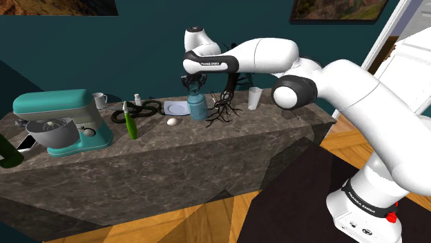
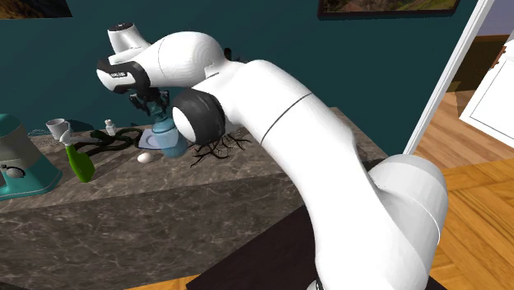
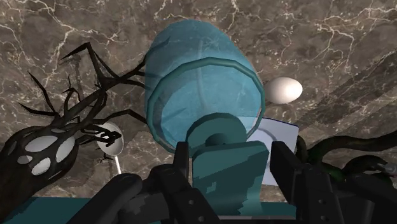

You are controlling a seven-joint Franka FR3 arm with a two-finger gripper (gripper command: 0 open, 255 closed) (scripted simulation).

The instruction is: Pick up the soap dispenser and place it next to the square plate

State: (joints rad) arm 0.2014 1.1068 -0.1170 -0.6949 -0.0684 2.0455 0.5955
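Shoulder view: dark veined marble counter (image 1: 207, 159). A pale, flat square plate (image 1: 176, 108) sits toward the back edge. The soap dispenser (image 1: 198, 109) is teal with a round body and stands just beside the plate, between it and a black branching ornament (image 1: 224, 109). It is upright, long axis vertical, pump end up under the gripper (image 1: 197, 88). A white egg (image 1: 172, 121) lies just in front of the plate. A black coiled thing (image 1: 147, 109) is on the plate's far side, with a green bottle (image 1: 131, 123) and a teal stand mixer (image 1: 62, 124) well beyond. Second exterior view: the white arm's dark elbow joint (image 2: 200, 115) covers one side of the dispenser, and the plate is mostly hidden behind it. Cannot tell whether the base touches the counter. Wrist view: the black fingers (image 3: 184, 172) pinch the blocky pump head from both sides, above a smooth, glossy, faceted cylinder body. One plate corner shows beside the head.
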